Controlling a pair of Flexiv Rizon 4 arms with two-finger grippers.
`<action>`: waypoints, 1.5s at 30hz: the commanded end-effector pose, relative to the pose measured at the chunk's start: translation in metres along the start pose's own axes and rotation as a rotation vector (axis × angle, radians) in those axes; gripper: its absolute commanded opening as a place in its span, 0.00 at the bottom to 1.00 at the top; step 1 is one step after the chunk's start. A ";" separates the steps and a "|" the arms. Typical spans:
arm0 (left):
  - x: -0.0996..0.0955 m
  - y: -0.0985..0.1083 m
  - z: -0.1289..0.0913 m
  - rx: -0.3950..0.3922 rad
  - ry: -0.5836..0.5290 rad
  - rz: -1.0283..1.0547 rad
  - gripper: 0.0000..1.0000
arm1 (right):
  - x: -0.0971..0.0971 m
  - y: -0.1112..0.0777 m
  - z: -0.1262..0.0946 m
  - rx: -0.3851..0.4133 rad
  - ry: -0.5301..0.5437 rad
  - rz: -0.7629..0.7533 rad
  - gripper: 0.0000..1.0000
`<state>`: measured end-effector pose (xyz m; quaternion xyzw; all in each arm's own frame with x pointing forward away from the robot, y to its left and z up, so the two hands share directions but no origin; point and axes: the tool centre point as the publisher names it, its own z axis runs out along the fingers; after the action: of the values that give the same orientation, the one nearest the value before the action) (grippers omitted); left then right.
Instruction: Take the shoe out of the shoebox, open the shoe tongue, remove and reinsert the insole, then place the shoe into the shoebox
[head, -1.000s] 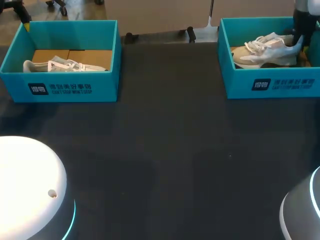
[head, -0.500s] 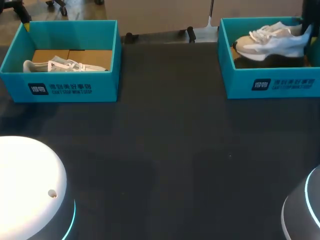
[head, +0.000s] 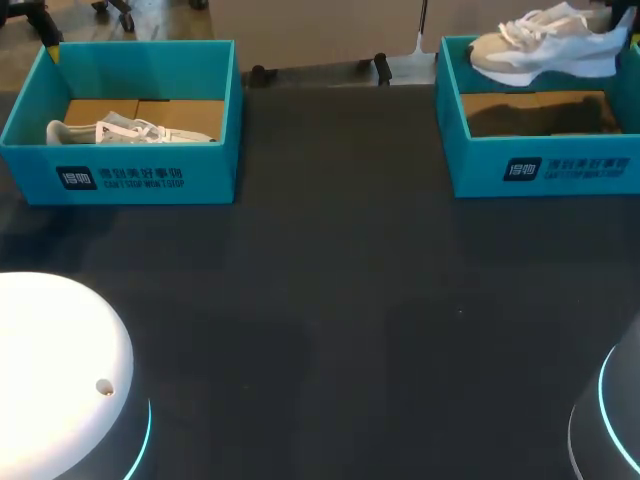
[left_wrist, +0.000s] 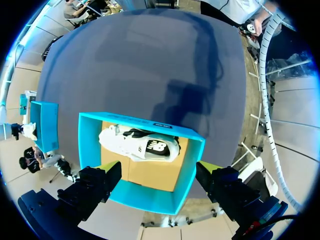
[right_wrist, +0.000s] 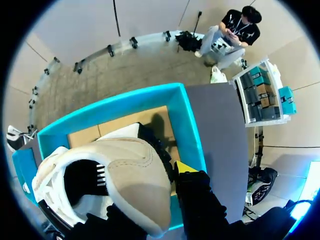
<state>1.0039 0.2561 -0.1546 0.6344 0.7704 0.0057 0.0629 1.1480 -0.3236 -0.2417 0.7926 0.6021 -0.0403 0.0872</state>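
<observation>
Shoe (head: 545, 45) held in air above the right shoebox (head: 540, 165), upper right.
Right gripper (right_wrist: 155, 200) pinches its heel; left gripper (left_wrist: 158, 172) hangs spread wide over the left shoebox (left_wrist: 145, 197).

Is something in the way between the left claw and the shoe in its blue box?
No, nothing visible is. The left gripper hangs open above the shoebox, which has no lid, and the shoe lies uncovered inside. Only the box's walls stand around it.

Dark grey table (head: 340, 300), matte top, soft shadows across it.
</observation>
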 end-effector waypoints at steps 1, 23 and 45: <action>0.000 -0.001 0.000 -0.001 0.004 0.000 1.00 | -0.004 -0.016 -0.040 -0.090 0.004 -0.014 0.00; 0.000 -0.001 0.000 -0.001 0.004 0.000 1.00 | -0.004 -0.029 -0.077 -0.097 0.045 -0.047 0.00; 0.000 -0.001 0.000 -0.001 0.004 0.000 1.00 | 0.007 -0.090 -0.093 -0.125 0.052 -0.109 0.00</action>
<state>1.0039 0.2561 -0.1546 0.6344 0.7704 0.0057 0.0629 1.0900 -0.2830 -0.1662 0.7557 0.6477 -0.0036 0.0969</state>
